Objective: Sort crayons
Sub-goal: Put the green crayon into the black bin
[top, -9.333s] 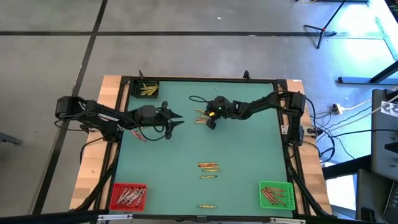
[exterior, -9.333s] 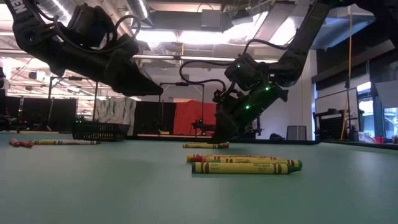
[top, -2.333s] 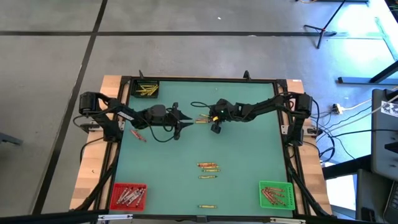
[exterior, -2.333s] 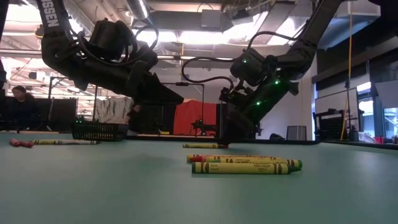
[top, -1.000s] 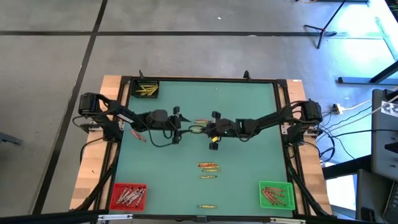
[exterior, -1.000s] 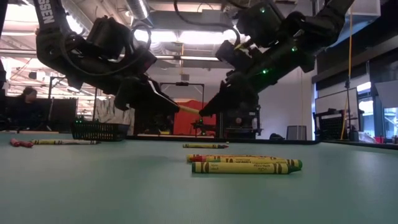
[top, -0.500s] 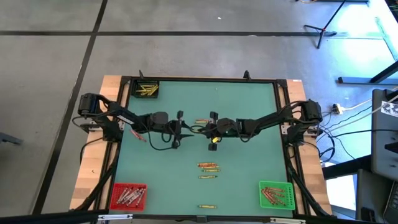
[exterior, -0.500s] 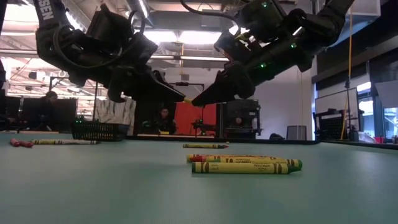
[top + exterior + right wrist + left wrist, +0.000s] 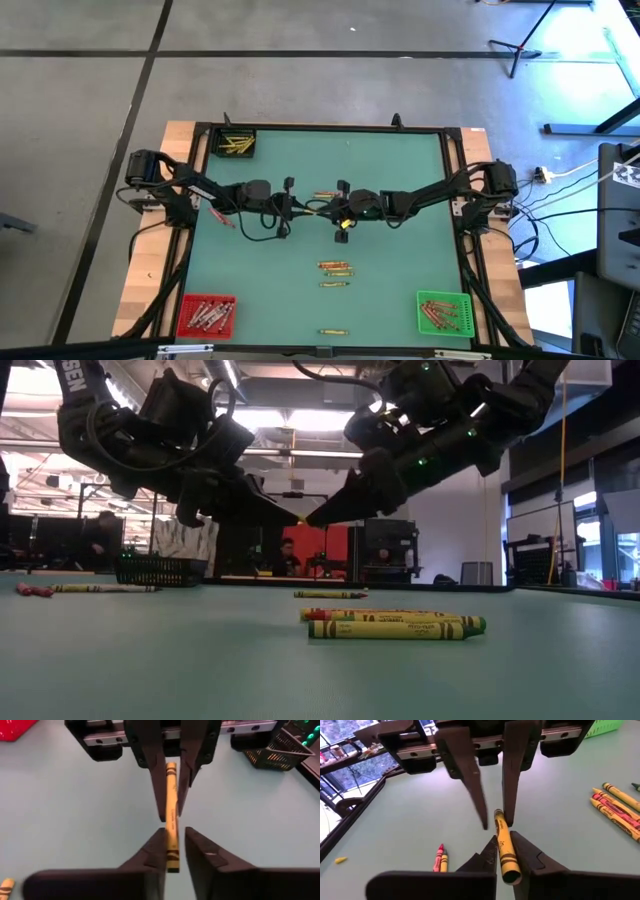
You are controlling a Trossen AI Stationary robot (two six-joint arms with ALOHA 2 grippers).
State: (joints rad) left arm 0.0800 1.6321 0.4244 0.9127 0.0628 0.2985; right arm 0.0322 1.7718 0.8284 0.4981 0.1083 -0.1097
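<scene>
A yellow crayon (image 9: 312, 208) hangs in the air over the table's middle, between my two grippers, which meet tip to tip. My left gripper (image 9: 302, 207) comes from the table's left and is shut on the crayon (image 9: 501, 832). My right gripper (image 9: 322, 208) comes from the right, and its fingers stand slightly apart on either side of the crayon's other end (image 9: 172, 855). The low view shows both grippers (image 9: 285, 515) (image 9: 322, 512) well above the table. Loose crayons lie flat on the green table (image 9: 400, 240): two (image 9: 325, 194) just beyond the grippers and a small group (image 9: 335, 268) nearer the front. My left gripper pinches the crayon's left end (image 9: 504, 847) between its two fingers, coming nearly level from the table's left. The crayon lies along the fingers, and its blunt end (image 9: 510, 872) reaches back between them. It is lifted clear and roughly level. My right gripper has one finger (image 9: 205, 855) standing off the crayon with a gap. I cannot tell whether the other finger (image 9: 152, 852) touches the crayon.
A black bin (image 9: 238, 144) with yellow crayons stands at the far left corner. A red bin (image 9: 207, 314) is at the near left and a green bin (image 9: 443, 312) at the near right. Two red crayons lie at the left (image 9: 222, 217) and a single one near the front edge (image 9: 333, 331).
My left gripper has shut on the free end of the crayon, which my right gripper held out in the air. The crayon has stayed lifted between the two grippers.
</scene>
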